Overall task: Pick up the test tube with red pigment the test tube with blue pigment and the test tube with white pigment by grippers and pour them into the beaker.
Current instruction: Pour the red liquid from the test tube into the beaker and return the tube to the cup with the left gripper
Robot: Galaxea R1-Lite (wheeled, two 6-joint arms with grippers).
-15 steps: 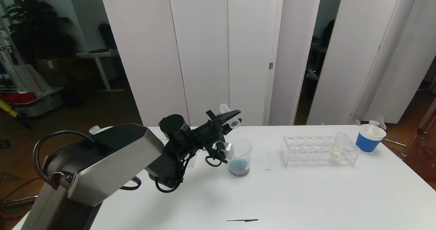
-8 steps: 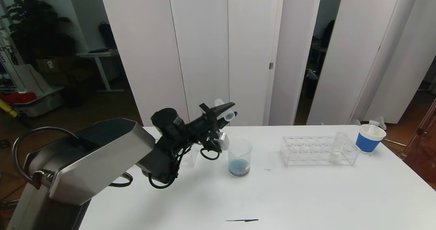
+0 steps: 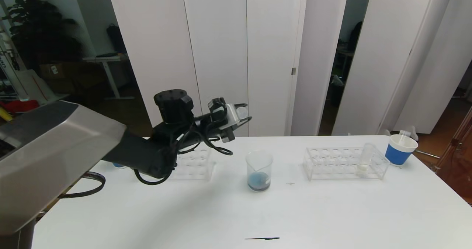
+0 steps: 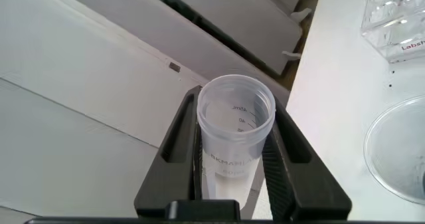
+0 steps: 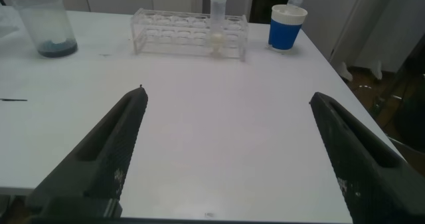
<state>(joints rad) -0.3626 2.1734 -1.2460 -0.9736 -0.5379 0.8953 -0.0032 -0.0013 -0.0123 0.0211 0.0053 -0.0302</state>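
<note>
Holding: left gripper (image 3: 241, 115) clamped on an emptied clear tube (image 4: 234, 127), raised above the table (image 3: 332, 212), up and to the left of the beaker (image 3: 259, 169), level with the white wall panels behind.
Grip: black fingers (image 4: 178, 141) pressed against both sides of the tube, open mouth facing the wrist camera, printed scale marks visible inside, no coloured liquid visible in it.
Beaker: upright on the table, near its middle, with a thin blue-grey pool at the bottom; also seen at the far corner in the right wrist view (image 5: 44, 24).
White tube (image 3: 365, 159): standing upright in the clear rack (image 3: 346, 163) to the right of the beaker, well apart from it, cream liquid at the lower end; same tube in the right wrist view (image 5: 218, 23), toward the rack's cup-side end.
Second rack (image 3: 192, 162): clear, left of the beaker, beneath the left arm, slots apparently bare.
Blue tube: cannot tell whether the clamped tube is that one.
Cup (image 3: 400, 149): blue-banded white paper cup, right of the beaker beyond the rack, near the table's edge, with a clear tube leaning inside.
Right gripper (image 5: 226, 151): low over the near table edge, right of the beaker and well apart, fingers spread wide, nothing between them.
Mark (image 3: 262, 238): thin dark streak on the table, nearer the robot than the beaker.
</note>
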